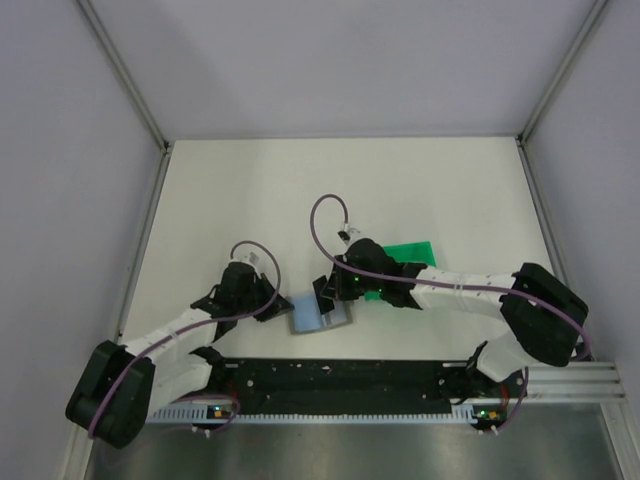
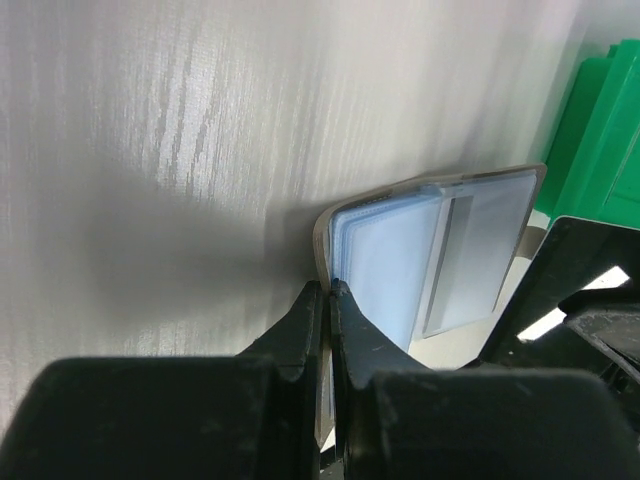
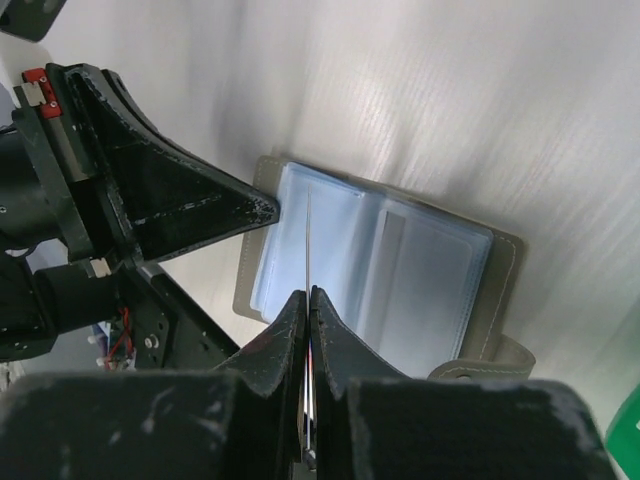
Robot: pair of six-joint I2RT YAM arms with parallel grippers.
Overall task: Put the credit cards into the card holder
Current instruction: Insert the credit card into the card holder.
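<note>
Insertion step: right gripper (image 3: 309, 293) pinches a card (image 3: 308, 235) edge-on above the open holder (image 3: 410, 275) on the near table (image 1: 250, 190); left gripper (image 2: 327, 288) clamps the holder's left edge — we would square card to pocket (image 3: 340, 240), then slide.

Open blue-grey card holder (image 3: 420, 270) lies flat, thin card (image 3: 308, 245) edge-on above it.

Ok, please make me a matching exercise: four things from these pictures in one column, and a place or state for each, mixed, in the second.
1 card holder
2 credit card
3 green tray
4 left gripper

a pinched edge-on in the right gripper
b shut on the holder's edge
c open, clear pockets showing
d partly under the right arm

Pairs: 1-c, 2-a, 3-d, 4-b
</note>
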